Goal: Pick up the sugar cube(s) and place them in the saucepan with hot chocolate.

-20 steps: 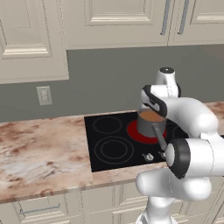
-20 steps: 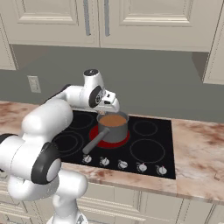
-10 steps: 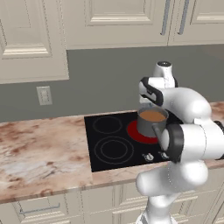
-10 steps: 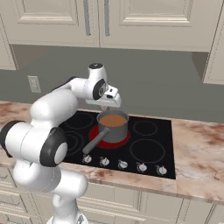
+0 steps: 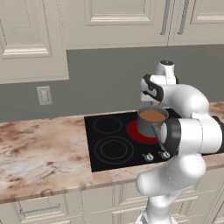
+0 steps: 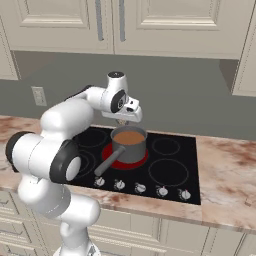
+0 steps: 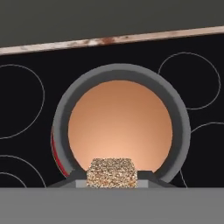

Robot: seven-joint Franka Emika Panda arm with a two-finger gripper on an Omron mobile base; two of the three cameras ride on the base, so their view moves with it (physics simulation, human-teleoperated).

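Gripper (image 6: 123, 121) hung above the saucepan (image 6: 129, 146), jaws clamped on a sugar cube (image 7: 112, 173) w/ a speckled tan face. Hand view looked straight down into the pan: cube sat over the near rim, hot chocolate (image 7: 119, 127) below it, smooth light-brown disc filling the pan rim to rim. Cube not touching the liquid as far as could be told.

Saucepan (image 5: 150, 122) stood upright on the red-glowing burner (image 6: 109, 150) of the black cooktop (image 6: 172, 175), centre ring in right base view. Long grey handle (image 6: 106, 163) pointed toward the knob row (image 6: 140, 187) at the cooktop's front edge. In left base view the arm's elbow hid part of the pan; gripper (image 5: 151, 104) was just behind and above the rim. Marble counter (image 5: 39, 148) ran either side of the cooktop, wall outlet (image 5: 44, 95) on the grey backsplash, cream cabinets (image 6: 165, 22) overhead.
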